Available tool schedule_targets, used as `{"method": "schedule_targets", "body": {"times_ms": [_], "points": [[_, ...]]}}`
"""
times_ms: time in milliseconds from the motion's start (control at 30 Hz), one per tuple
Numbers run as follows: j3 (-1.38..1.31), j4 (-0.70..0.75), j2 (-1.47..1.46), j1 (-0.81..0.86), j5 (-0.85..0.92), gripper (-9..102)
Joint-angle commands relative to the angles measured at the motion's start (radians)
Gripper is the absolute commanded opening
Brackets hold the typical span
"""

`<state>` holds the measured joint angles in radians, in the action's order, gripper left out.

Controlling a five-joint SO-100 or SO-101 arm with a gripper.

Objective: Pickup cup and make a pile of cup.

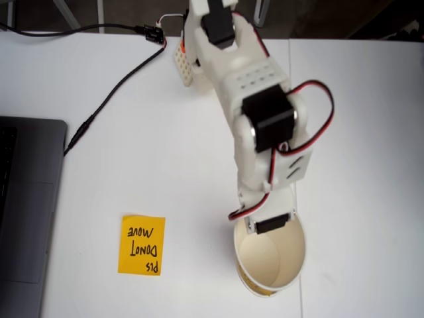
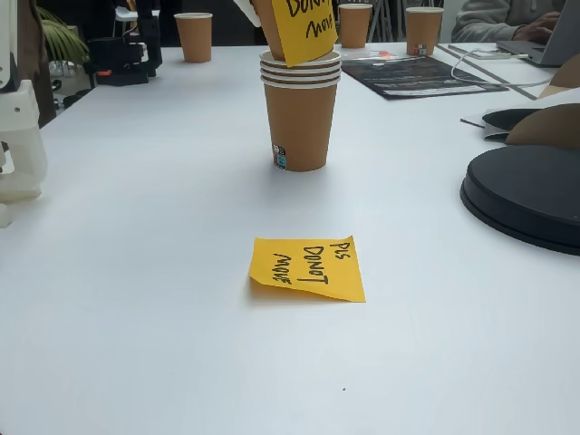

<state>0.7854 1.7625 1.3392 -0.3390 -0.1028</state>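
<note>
The gripper (image 1: 268, 228) is seen from above in a fixed view, at the end of the white arm (image 1: 255, 99), reaching down over the near rim of a cup (image 1: 271, 255). Its fingers are hidden under the wrist motor, so whether it is clenched or released cannot be told. The cup is shown open-mouthed, white inside, with a brownish edge of a second rim visible at its lower left, so it seems to be tilted at the mouth of another cup, not yet seated in it; the pile sits on the white table (image 1: 165, 165) near the bottom of that view. To the left of the cup, well apart, an orange sticky note (image 1: 142, 245) with handwriting is laid flat. A dark laptop (image 1: 26, 199) is placed at the left edge, and a black cable (image 1: 112, 89) is run across the table toward the arm's base.

In another fixed view, low over a table, a stack of brown cups (image 2: 301, 109) is seen standing upright, with a sticky note (image 2: 308, 267) lying in front of it and a black round object (image 2: 526, 195) at the right.
</note>
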Motion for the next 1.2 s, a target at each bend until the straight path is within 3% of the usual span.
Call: {"method": "schedule_targets", "body": {"times_ms": [0, 567, 1167], "points": [[-0.011, 0.008, 0.071, -0.009, -0.006, -7], [-0.005, 0.008, 0.152, -0.063, -0.006, -7], [0.0, 0.008, 0.04, -0.046, -0.005, -7]]}}
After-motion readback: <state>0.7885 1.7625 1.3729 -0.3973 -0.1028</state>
